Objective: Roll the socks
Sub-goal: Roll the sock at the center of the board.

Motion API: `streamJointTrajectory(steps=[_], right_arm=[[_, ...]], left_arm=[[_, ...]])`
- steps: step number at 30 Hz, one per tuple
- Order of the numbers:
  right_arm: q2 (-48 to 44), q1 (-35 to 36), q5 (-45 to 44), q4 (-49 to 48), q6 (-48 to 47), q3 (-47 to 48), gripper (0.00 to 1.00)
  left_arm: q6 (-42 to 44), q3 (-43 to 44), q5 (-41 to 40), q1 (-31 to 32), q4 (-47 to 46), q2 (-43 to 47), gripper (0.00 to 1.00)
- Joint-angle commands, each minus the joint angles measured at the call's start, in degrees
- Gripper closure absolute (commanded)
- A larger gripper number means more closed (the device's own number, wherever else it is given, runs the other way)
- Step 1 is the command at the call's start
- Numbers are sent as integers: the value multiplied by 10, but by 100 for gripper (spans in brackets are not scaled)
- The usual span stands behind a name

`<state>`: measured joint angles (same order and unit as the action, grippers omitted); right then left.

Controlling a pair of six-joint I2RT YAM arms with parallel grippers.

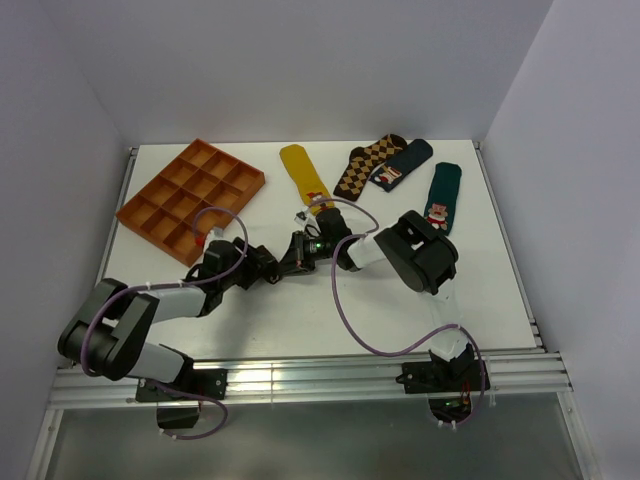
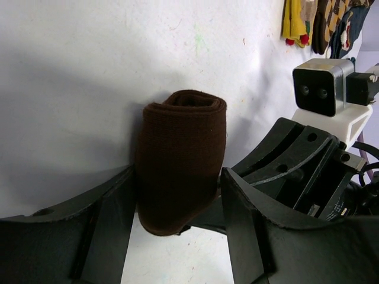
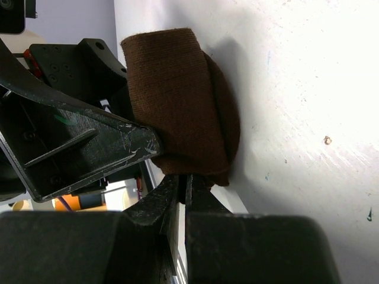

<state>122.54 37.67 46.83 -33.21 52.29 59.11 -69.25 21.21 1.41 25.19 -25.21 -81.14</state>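
Observation:
The socks [image 2: 180, 160] are a plain dark brown fabric roll at the table's middle, also seen in the right wrist view [image 3: 177, 100]. My left gripper [image 2: 177, 177] has a finger on each side of the roll. My right gripper [image 3: 185, 180] is shut, its tips against the roll's lower end; whether fabric sits between them is hidden. One left finger [image 3: 100, 148] lies against the roll. From above, the two grippers, left [image 1: 285, 258] and right [image 1: 312, 245], meet nose to nose and cover the roll.
An orange compartment tray [image 1: 190, 200] stands at the back left. At the back lie a mustard yellow sock [image 1: 303, 178], a brown-and-tan diamond sock [image 1: 365, 165], a dark blue sock [image 1: 405, 162] and a green sock [image 1: 442, 198]. A purple cable [image 1: 345, 320] loops over the near table.

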Motion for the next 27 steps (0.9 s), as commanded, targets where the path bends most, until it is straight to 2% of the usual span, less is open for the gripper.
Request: streamJointTrajectory(steps=[1, 9, 13, 21, 27], right_arm=[[28, 0, -16, 40, -6, -16, 100], [36, -2, -14, 27, 9, -23, 100], [36, -9, -16, 17, 20, -32, 100], [38, -19, -12, -19, 51, -49, 100], [18, -19, -29, 9, 28, -44, 100]], left_arm=[[3, 13, -11, 13, -18, -23, 38], [10, 19, -36, 20, -11, -66, 35], [21, 30, -46, 26, 22, -76, 34], [46, 73, -65, 46, 103, -84, 45], [58, 120, -80, 67, 162, -120, 64]])
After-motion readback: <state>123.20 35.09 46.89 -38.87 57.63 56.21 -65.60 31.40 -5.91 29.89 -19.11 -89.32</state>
